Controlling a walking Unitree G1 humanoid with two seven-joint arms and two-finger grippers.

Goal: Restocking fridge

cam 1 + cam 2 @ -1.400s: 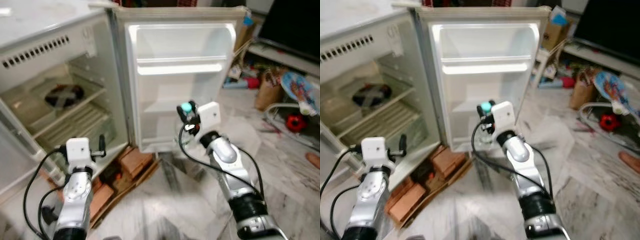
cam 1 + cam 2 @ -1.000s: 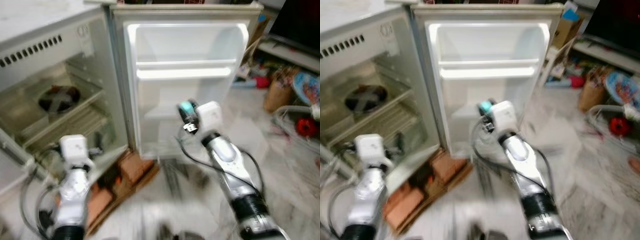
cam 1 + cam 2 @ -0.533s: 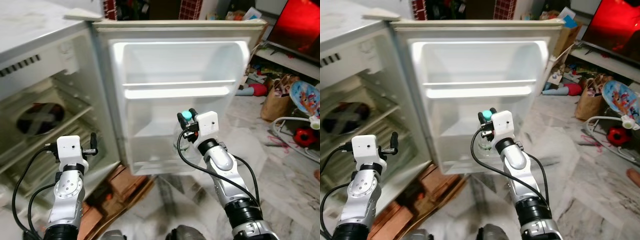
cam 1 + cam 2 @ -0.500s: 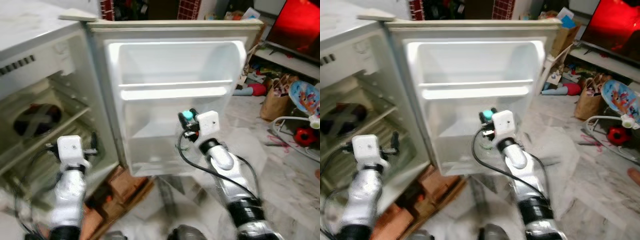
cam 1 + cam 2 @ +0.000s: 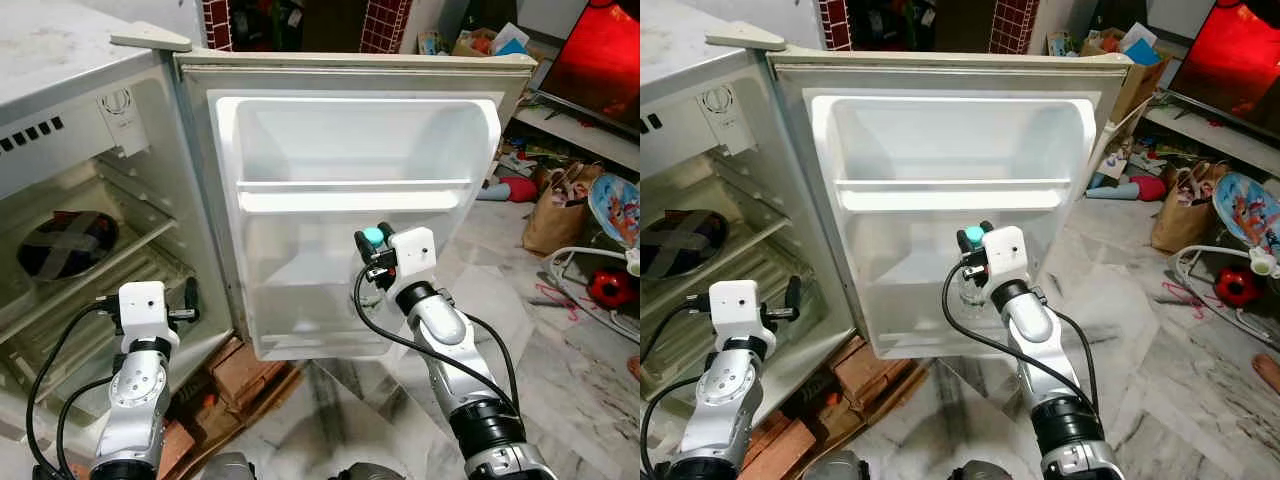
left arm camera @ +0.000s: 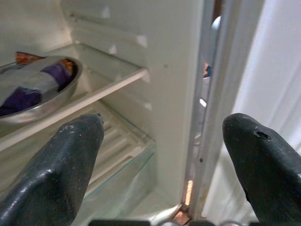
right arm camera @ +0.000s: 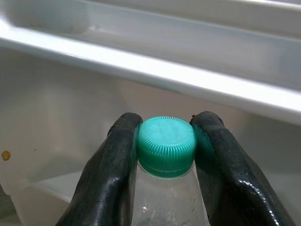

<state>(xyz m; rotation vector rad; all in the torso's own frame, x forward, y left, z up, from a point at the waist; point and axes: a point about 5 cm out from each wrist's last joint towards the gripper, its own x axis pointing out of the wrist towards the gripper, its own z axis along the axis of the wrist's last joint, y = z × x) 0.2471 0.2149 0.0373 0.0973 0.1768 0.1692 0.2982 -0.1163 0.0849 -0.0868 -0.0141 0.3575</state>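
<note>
Now the right tool (image 7: 165,141) pinches a bottle (image 7: 167,188) by its green cap (image 5: 372,236) at the fridge door (image 5: 300,300) — left tool (image 6: 164,155) spread wide, facing the bowl (image 6: 40,96) on its shelf.

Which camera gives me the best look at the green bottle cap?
The right wrist view: the green bottle cap sits large and sharp, clamped between the right hand's two black fingers, clear bottle neck below. Both eye views show it as a small teal dot before the fridge door. The left wrist view faces the fridge interior.
</note>
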